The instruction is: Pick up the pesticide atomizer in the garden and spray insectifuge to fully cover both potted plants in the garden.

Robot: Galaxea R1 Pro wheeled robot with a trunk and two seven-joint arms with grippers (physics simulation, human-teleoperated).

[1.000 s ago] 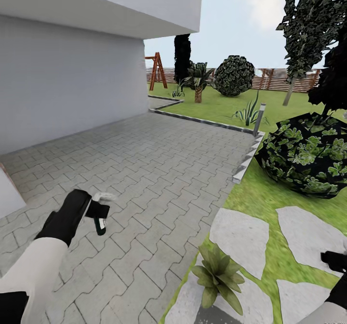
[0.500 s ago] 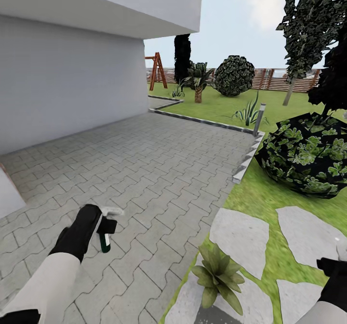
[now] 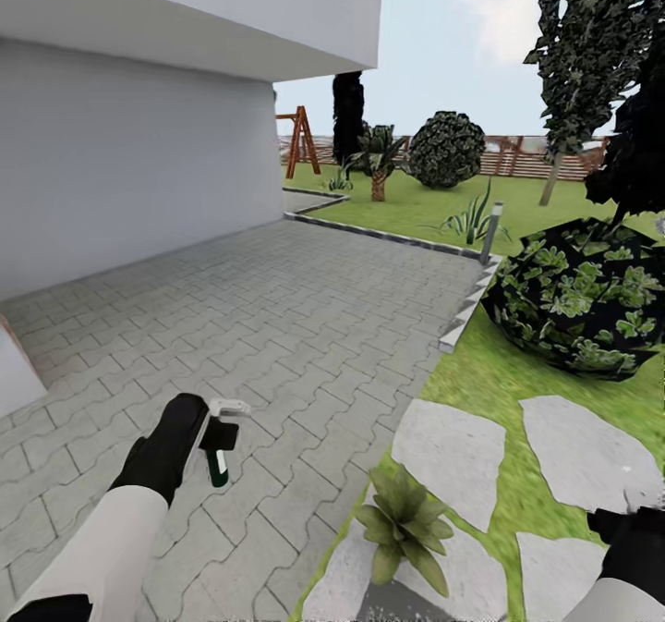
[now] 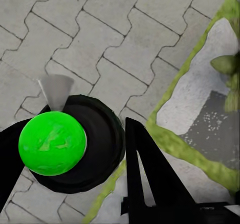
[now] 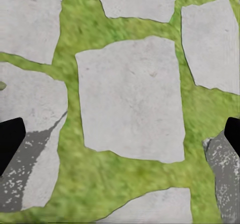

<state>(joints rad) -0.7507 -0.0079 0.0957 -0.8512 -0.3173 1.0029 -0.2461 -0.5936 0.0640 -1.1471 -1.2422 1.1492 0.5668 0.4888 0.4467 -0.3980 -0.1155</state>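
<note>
Grey paving (image 3: 305, 326) beside lawn (image 3: 499, 372) and stepping stones (image 3: 453, 456). Left gripper (image 3: 217, 437) clamped on pesticide atomizer (image 3: 217, 460) above paving, near potted plant (image 3: 402, 525). Right gripper (image 5: 120, 134) spread wide over stones.

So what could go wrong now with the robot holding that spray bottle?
The left gripper holds the pesticide atomizer over the grey paving, off to the side of the potted plant. A squirt from here would probably wet the paving, not the leaves. Its grip sits up near the trigger head with the bottle hanging below, so the bottle might slip. Only one potted plant shows nearby, so the second could get missed.
</note>
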